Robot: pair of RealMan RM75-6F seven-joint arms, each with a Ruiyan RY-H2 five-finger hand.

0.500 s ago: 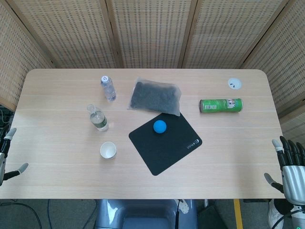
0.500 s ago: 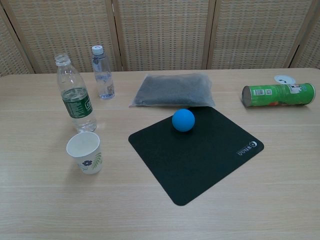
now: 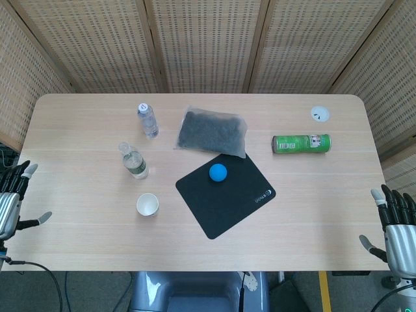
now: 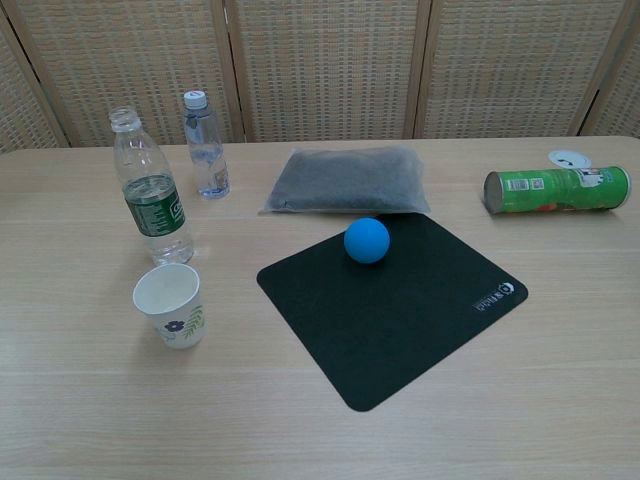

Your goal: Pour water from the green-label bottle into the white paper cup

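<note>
The green-label bottle stands upright and uncapped on the left half of the table. Just in front of it the white paper cup stands upright, and nothing shows inside it. My left hand hovers off the table's left edge, fingers spread and holding nothing, well away from the bottle. Beyond the table's front right corner my right hand is held up, fingers apart and holding nothing. Neither hand shows in the chest view.
A smaller capped bottle stands behind the green-label one. A dark filled bag, a black mat carrying a blue ball, a lying green can and a white lid lie in the middle and to the right.
My left hand has lowered and moved slightly inward toward the table's left edge. The right hand has barely shifted. Bottle and cup stand as before.
</note>
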